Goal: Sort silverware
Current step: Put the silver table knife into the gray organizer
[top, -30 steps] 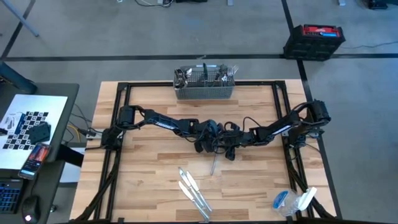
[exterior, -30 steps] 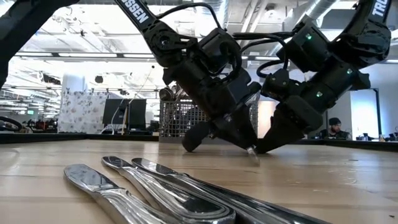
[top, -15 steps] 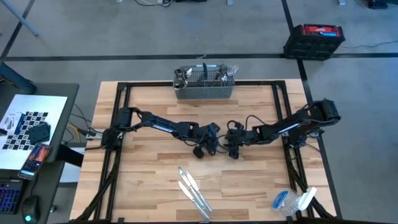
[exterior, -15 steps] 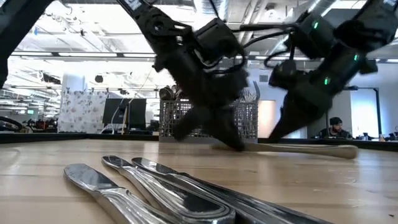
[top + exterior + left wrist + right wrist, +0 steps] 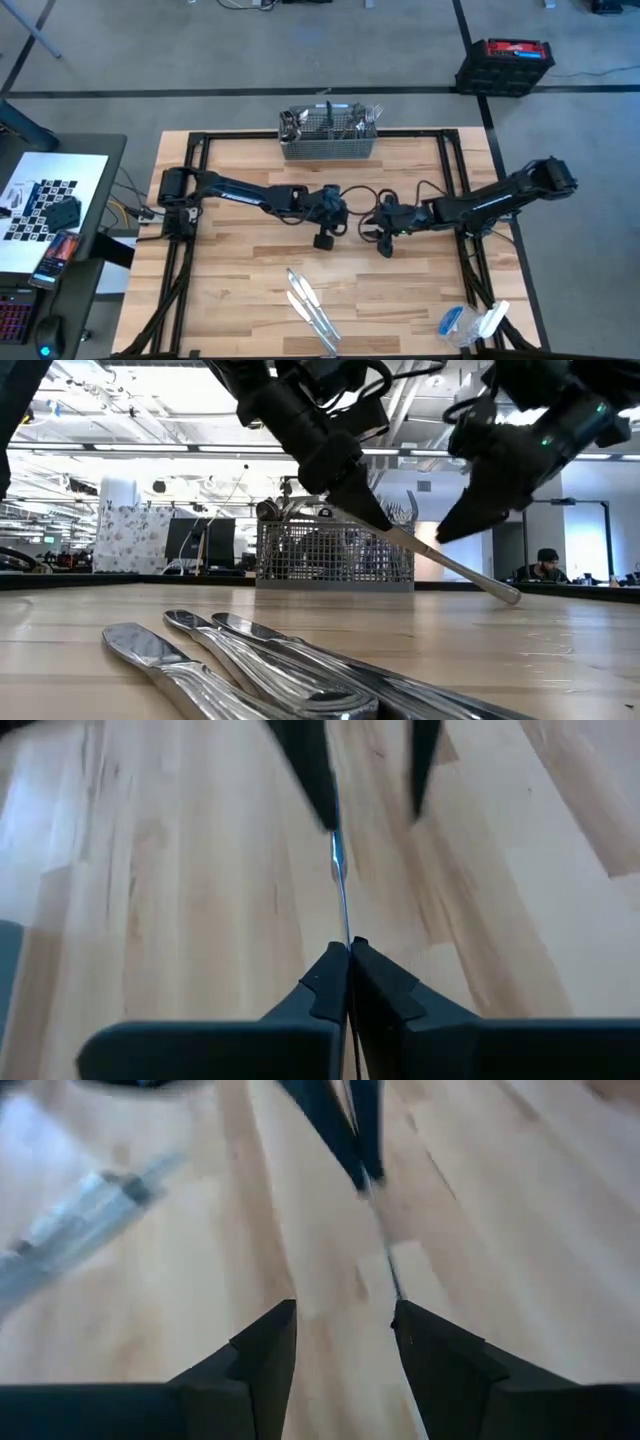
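Held aloft at centre frame above the worktop (image 5: 230, 260): one slim, shiny silver utensil (image 5: 450, 567), tilted, its rounded end pointing low right in the low view, clenched in the fingers of the left gripper (image 5: 324, 240). Just right of it, the right gripper (image 5: 385, 247), fingers spread and gripping nothing. Lying flat at lower centre, three gleaming table knives (image 5: 310, 308); standing at upper centre, more cutlery in a mesh basket (image 5: 328, 136).

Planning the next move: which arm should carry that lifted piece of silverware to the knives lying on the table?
Left. Its tool is shut on the piece of silverware, holding it off the table, while the right tool is open beside it, holding nothing. The knives lie nearer the table's front edge.
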